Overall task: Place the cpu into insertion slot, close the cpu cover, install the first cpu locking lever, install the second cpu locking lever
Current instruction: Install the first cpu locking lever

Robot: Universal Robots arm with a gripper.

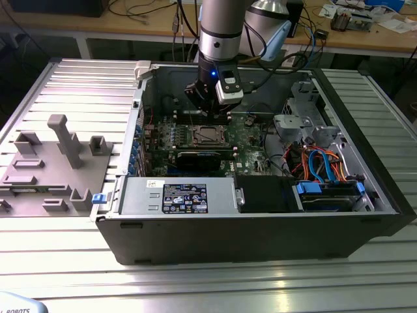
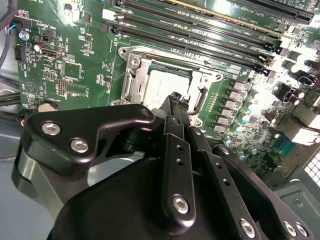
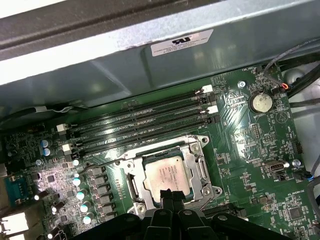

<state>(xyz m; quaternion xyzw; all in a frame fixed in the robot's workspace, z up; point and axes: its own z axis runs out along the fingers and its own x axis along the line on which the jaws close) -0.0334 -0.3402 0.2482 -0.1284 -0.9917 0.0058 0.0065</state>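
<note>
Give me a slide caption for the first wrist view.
Gripper poised over the cpu seated under its cover.

We see the arm [image 1: 218,29] reaching near-vertically into the open computer case [image 1: 365,222], its wrist above the rear half of the case. The gripper [image 1: 208,112] points straight down over the middle of the case. In both wrist views the black fingers [image 2: 176,107] meet at their tips with no gap between them, and we see nothing held there.
</note>
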